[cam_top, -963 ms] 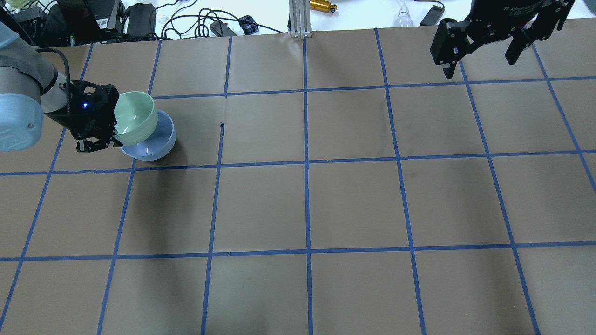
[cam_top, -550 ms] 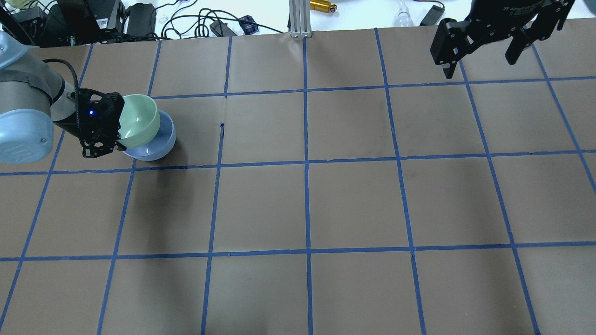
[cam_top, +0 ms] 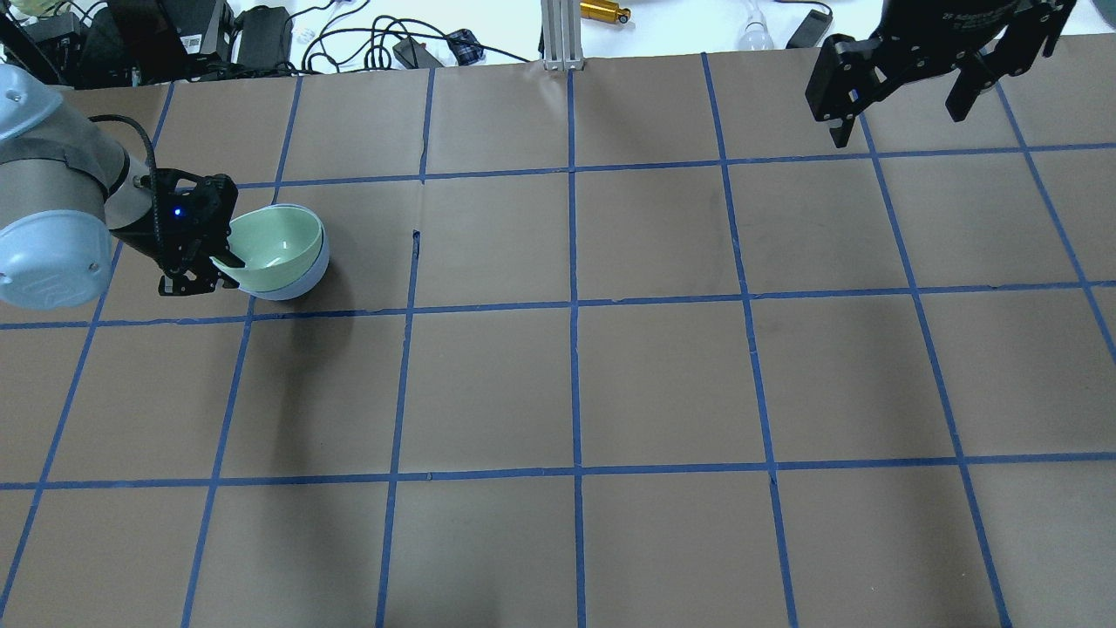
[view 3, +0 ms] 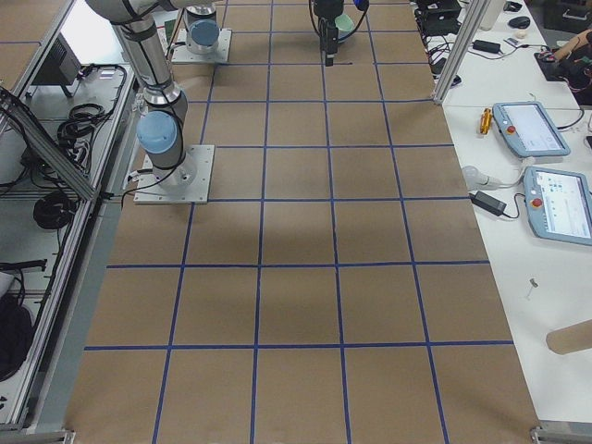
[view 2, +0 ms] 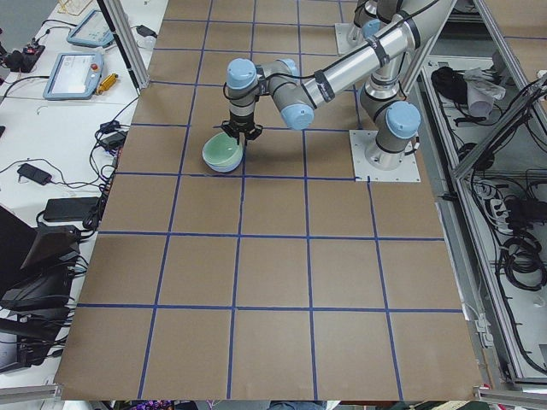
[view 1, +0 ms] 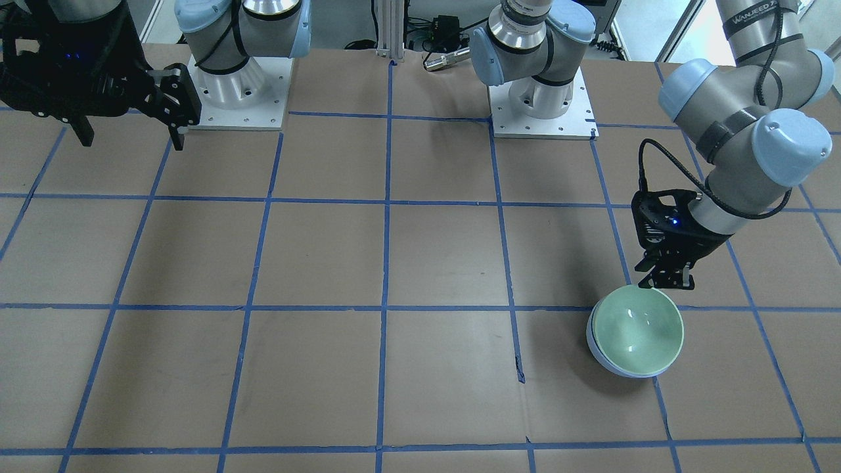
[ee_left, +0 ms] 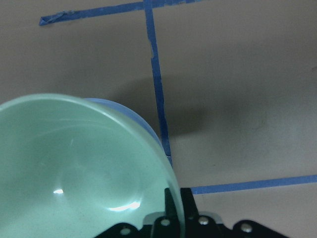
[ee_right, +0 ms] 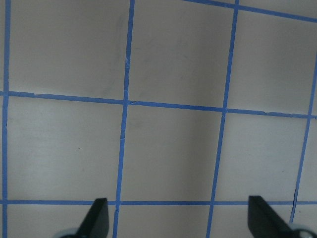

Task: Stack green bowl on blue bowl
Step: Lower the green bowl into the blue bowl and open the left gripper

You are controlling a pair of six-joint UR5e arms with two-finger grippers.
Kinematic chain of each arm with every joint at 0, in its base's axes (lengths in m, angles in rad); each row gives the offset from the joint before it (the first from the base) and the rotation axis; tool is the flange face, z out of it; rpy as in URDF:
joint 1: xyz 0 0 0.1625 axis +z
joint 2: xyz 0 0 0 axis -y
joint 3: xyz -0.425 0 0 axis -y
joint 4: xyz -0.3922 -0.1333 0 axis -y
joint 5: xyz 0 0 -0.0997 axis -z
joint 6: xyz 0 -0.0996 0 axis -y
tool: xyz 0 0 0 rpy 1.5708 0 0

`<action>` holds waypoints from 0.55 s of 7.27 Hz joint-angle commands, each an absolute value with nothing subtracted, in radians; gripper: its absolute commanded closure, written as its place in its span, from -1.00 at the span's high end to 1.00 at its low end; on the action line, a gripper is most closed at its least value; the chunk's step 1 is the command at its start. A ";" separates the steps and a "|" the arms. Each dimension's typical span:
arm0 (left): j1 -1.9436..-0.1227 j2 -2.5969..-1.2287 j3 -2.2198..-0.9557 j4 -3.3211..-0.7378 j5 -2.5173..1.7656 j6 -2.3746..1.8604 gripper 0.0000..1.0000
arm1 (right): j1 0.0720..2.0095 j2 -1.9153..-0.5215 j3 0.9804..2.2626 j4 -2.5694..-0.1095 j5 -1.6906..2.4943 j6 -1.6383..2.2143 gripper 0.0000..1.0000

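Green bowl [view 1: 637,328], glossy, nests in blue bowl [view 1: 593,341] (left claw [view 1: 663,284] just letting go of its rim; right claw [ee_right: 178,208] splayed).

Green bowl [cam_top: 275,244] pale mint, blue bowl [cam_top: 295,291] periwinkle, table [cam_top: 663,375] brown with blue tape grid [cam_top: 575,384], my left gripper [view 1: 665,284] and right gripper [cam_top: 898,113] black, arms [view 1: 723,131] grey, caps [view 1: 792,148] light blue

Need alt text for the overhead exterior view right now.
The green bowl sits nested in the blue bowl at the view's upper left, the left gripper letting go of its rim. The right gripper hangs open at the upper right, empty.
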State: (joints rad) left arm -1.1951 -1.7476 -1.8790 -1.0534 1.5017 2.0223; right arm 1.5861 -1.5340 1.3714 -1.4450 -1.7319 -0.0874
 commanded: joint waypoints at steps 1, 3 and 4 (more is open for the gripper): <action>-1.197 -1.747 -1.876 -1.052 1.505 1.988 1.00 | 1.586 -1.534 1.371 -1.445 -1.732 -0.087 1.00; -1.209 -1.723 -1.870 -1.063 1.499 1.889 1.00 | 1.586 -1.534 1.371 -1.445 -1.732 -0.087 1.00; -1.248 -1.694 -1.862 -1.071 1.505 1.820 1.00 | 1.586 -1.534 1.371 -1.445 -1.732 -0.087 1.00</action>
